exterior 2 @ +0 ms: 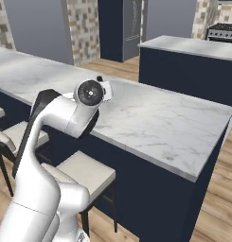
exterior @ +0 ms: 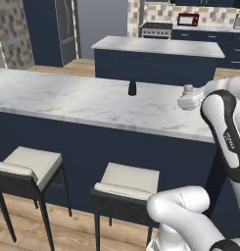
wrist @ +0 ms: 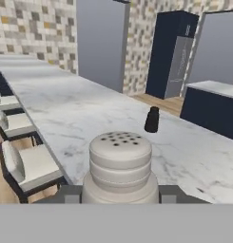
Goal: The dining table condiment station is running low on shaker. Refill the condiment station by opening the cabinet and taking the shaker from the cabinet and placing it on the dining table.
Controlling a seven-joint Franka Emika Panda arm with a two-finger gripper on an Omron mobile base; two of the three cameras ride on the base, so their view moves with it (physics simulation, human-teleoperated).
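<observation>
Fingers (wrist: 120, 193): partly closed, one dark tip on either side of the shaker (wrist: 120, 163), which they hold upright above the dining table (exterior: 82, 100), near its front edge.

Risk, judged: the shaker is smooth, round and ribbed, so a shallow grip could let it slip or twist. Released while not yet seated, it would likely tip and roll on the slick marble surface toward the drop by the stools (exterior: 127, 182). A descent set too far forward could also knock the dark shaker (wrist: 152, 119) standing well apart, further in.

Shaker: pale grey-beige cylinder, stacked rounded bands, flat cap pierced with small holes.
Dark shaker: small, black, narrow neck, upright.
Surface: white-grey veined marble, polished, over a dark navy base.
Stools: pale cushions, black legs.
</observation>
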